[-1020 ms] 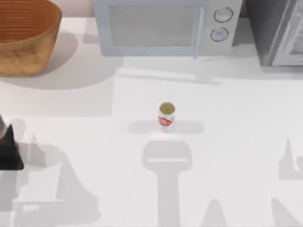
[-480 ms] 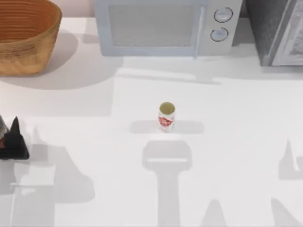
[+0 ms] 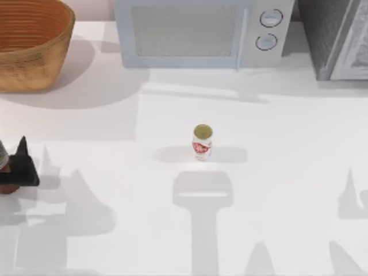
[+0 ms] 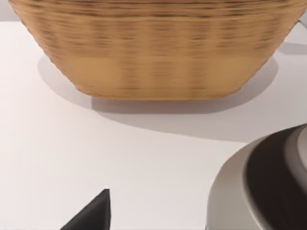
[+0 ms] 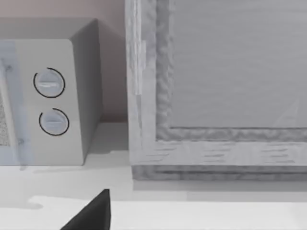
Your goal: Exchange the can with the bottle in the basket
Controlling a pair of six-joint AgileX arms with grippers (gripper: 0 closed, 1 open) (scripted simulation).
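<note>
Left gripper (image 3: 22, 168) first: parked against the far left edge of the top view, a little below mid-height, dark body low over the table (image 3: 287, 172) with one pointed black tip aimed toward the frame's top. Impossible to tell whether wide, narrow or clamped. Pressed against its lower left side, a sliver of reddish-brown, read as the bottle (image 3: 6, 187), cut off by the frame edge; held or merely touching, cannot tell. Up close in the left wrist view, a rounded grey-and-dark shape in the lower right corner and a black wedge of the gripper at the bottom edge.

Beyond that, across bare white tabletop, facing the basket (image 4: 153, 57), broad woven wall spanning the upper part of the left wrist view. In the top view, sits in the upper left corner (image 3: 34, 63), well apart from the gripper.

Further out, near the middle of the top view, the can (image 3: 202, 142), upright, gold top up, alone on the table.

Right gripper (image 5: 91, 215): idle, opening not readable, pointed at the microwave (image 5: 53, 100) and a grey cabinet (image 5: 216, 96) along the top view's upper edge.
</note>
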